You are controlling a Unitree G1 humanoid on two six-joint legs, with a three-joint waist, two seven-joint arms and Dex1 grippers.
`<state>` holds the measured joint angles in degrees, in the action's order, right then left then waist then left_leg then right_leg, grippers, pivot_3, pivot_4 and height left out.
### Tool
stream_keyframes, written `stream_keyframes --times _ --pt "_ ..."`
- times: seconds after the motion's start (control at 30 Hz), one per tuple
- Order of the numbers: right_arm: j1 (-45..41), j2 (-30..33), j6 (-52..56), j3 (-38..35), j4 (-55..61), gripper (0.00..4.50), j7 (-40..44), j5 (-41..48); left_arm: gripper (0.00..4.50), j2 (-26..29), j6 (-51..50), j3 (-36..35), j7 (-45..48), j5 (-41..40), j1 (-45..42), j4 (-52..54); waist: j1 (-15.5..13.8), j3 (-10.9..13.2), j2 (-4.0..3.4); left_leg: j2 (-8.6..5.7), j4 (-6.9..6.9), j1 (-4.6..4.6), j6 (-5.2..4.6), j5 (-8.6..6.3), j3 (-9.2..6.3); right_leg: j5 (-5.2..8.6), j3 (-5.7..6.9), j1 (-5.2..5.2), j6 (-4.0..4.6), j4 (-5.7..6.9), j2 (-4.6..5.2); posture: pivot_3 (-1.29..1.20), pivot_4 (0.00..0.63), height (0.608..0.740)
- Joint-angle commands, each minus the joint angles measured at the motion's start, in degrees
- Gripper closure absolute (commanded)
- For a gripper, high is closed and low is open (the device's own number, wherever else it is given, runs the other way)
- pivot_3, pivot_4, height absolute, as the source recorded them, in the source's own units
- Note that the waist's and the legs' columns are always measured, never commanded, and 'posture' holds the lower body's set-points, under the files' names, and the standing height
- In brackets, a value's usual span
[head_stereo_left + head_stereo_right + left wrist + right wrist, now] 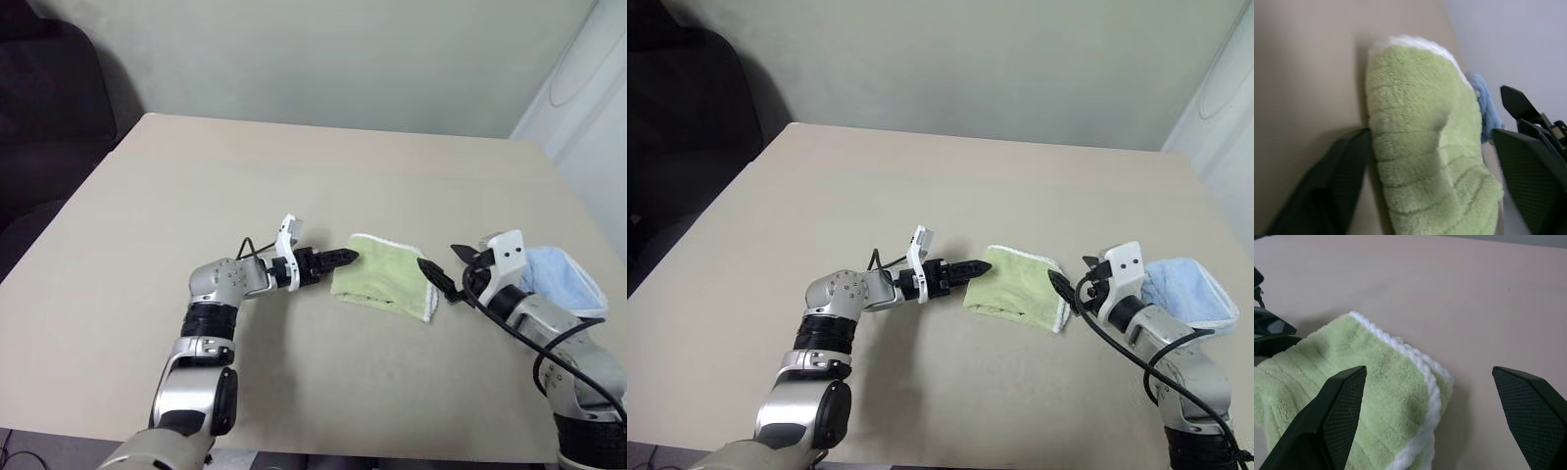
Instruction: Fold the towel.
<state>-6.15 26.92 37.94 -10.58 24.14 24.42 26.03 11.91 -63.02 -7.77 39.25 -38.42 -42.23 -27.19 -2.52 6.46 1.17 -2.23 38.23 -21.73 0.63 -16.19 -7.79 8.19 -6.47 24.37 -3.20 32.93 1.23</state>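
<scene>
The light green towel (384, 277) lies folded into a small thick pad on the tan table (294, 176), its white edging along the right side. My left gripper (343, 258) is at the towel's left edge. In the left wrist view its fingers (1337, 186) stand open, with the towel's (1420, 147) rounded fold between them. My right gripper (441, 277) is at the towel's right edge and is also open. In the right wrist view its two fingers (1332, 416) are spread wide above the white-edged corner (1425, 382), holding nothing.
A light blue cloth (563, 279) lies at the table's right edge, just behind my right wrist. A dark chair (49, 98) stands off the far left corner. Bare tabletop stretches behind and in front of the towel.
</scene>
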Motion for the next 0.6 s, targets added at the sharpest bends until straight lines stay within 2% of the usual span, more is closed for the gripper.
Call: stream_keyframes --times 0.03,0.17,0.5,0.6 --pt "-1.4 -0.5 -1.5 0.2 1.6 0.17 -0.9 -0.5 0.04 -1.8 1.3 2.2 2.1 0.9 -1.6 -0.7 0.0 0.0 0.00 0.00 0.02 -0.02 0.00 0.01 0.00 -0.03 0.00 0.00 -0.01 0.00 0.01 0.00 0.150 0.740" --pt "-2.3 -0.8 -1.8 0.6 0.8 0.17 -0.7 -1.1 0.04 -2.7 2.7 6.2 3.6 4.0 -2.5 -2.1 -0.2 0.0 0.00 -0.03 0.05 -0.03 -0.03 0.01 0.00 -0.10 -0.01 -0.02 -0.03 0.00 0.03 0.00 0.150 0.740" --pt "-1.7 -2.0 -2.3 1.2 1.5 0.17 -1.4 -2.0 0.04 -5.8 4.9 10.4 6.5 8.1 -4.2 -4.3 -0.8 0.0 0.00 -0.05 0.15 -0.11 -0.07 0.01 -0.02 -0.10 -0.01 -0.07 -0.06 -0.02 0.06 0.00 0.150 0.740" --pt "-1.7 -2.0 -2.5 1.0 1.4 0.17 -1.7 -2.0 0.58 -6.1 5.4 10.7 6.4 9.1 -4.4 -4.7 -0.8 0.0 0.00 -0.06 0.16 -0.11 -0.08 0.01 -0.02 -0.09 -0.01 -0.08 -0.10 -0.02 0.07 0.00 0.150 0.740"
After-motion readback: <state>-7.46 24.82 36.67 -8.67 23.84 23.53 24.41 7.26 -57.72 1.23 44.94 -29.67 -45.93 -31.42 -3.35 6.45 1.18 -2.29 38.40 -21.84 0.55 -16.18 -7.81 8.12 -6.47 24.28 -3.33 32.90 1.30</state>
